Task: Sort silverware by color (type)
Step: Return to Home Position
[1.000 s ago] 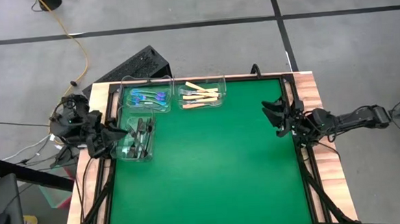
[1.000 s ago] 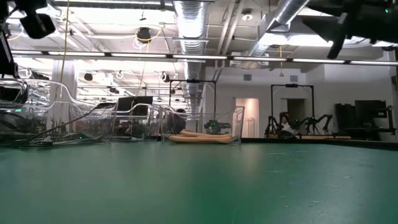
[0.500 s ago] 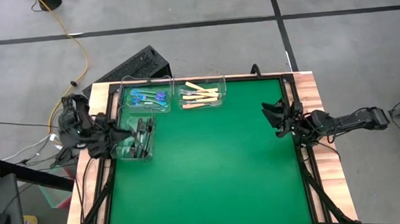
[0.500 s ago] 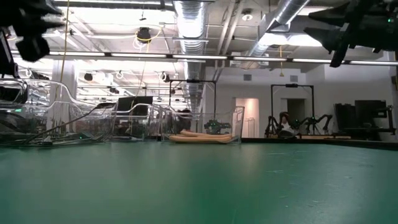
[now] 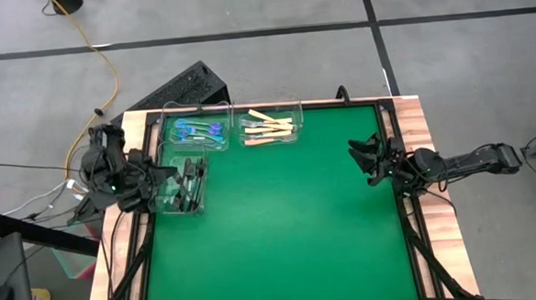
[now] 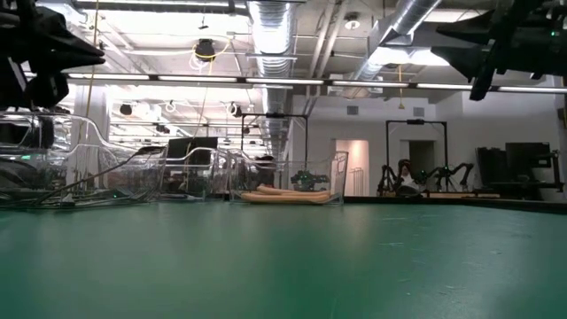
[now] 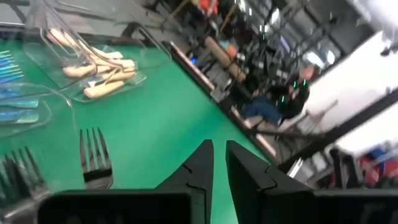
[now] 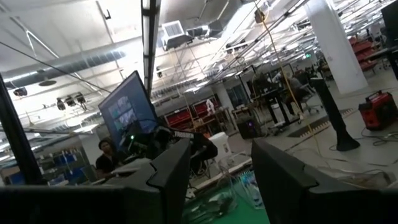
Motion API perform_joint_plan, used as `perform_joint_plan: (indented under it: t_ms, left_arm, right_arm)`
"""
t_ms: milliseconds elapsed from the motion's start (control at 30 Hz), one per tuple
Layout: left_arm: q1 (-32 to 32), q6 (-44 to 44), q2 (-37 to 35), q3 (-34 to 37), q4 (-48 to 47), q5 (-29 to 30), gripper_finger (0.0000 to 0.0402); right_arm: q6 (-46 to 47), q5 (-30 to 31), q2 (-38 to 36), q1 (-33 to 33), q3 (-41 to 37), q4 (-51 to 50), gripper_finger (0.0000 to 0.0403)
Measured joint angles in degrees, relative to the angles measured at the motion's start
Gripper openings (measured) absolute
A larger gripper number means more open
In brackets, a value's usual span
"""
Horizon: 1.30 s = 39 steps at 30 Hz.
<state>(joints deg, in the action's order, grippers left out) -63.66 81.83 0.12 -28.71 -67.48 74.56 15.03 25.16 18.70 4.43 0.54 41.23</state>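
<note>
Three clear bins stand at the green mat's far left. One holds blue forks (image 5: 198, 131), one tan-handled forks (image 5: 269, 127), and one dark forks (image 5: 187, 177). In the left wrist view the tan forks (image 7: 93, 62) and a dark fork's tines (image 7: 94, 155) lie in their bins. My left gripper (image 5: 162, 177) hovers at the left rim of the dark forks' bin, pointing across the mat. Its fingers (image 7: 219, 168) are shut to a thin slit with nothing between them. My right gripper (image 5: 361, 161) hangs open at the table's right edge, raised and holding nothing (image 8: 217, 174).
Most of the green mat (image 5: 291, 231) lies bare between the arms. A wooden frame (image 5: 418, 124) borders the table. A black keyboard-like box (image 5: 177, 89) and a yellow cable (image 5: 107, 66) lie on the floor beyond the far left corner. A person (image 7: 267, 106) sits in the room beyond the table.
My left gripper has sunk and tipped forward, shifting a little toward the dark forks' bin. My right gripper has sunk slightly. The bins and forks have kept still.
</note>
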Motion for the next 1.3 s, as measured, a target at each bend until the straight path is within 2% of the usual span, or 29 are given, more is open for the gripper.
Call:
perform_joint_plan:
  t_ms: [167, 267, 300, 433, 733, 967, 1100, 1300]
  left_arm:
    - [-3.0, 5.2, 0.0, 6.7, 3.1, 7.0, 0.0005]
    - [-4.7, 13.0, 0.1, 12.5, 4.5, 12.5, 0.0002]
    - [-5.1, 14.4, 0.4, 12.5, 5.1, 12.4, 0.0002]
    - [-5.9, 7.0, 1.8, 12.6, 9.7, 14.8, 0.0000]
    - [-6.0, -2.4, 1.9, 12.9, 9.9, 15.2, 0.0000]
    - [-5.9, -1.6, 1.9, 13.0, 9.8, 15.3, 0.0000]
    - [-5.9, 0.0, 1.9, 13.0, 10.3, 12.4, 0.0000]
    - [-5.9, 7.2, 1.9, 13.4, 11.7, -2.3, 0.0000]
  right_arm:
    - [0.1, -0.2, 0.0, 0.0, 0.0, -0.2, 0.0191]
    - [0.1, -0.2, 0.0, 0.0, 0.0, -0.1, 0.0191]
    - [0.1, -0.2, 0.0, 0.0, 0.0, -0.1, 0.0191]
    - [0.0, -0.3, 0.0, 0.1, 0.0, -0.2, 0.0191]
    - [0.0, -1.5, 0.0, 1.3, 0.0, -3.8, 0.0191]
    - [0.1, -1.4, 0.0, 1.3, 0.0, -12.2, 0.0191]
    - [3.5, -1.4, 0.0, 1.3, 0.0, -17.6, 0.0191]
    - [6.6, -1.7, 0.0, 1.3, 0.0, -18.7, 0.0191]
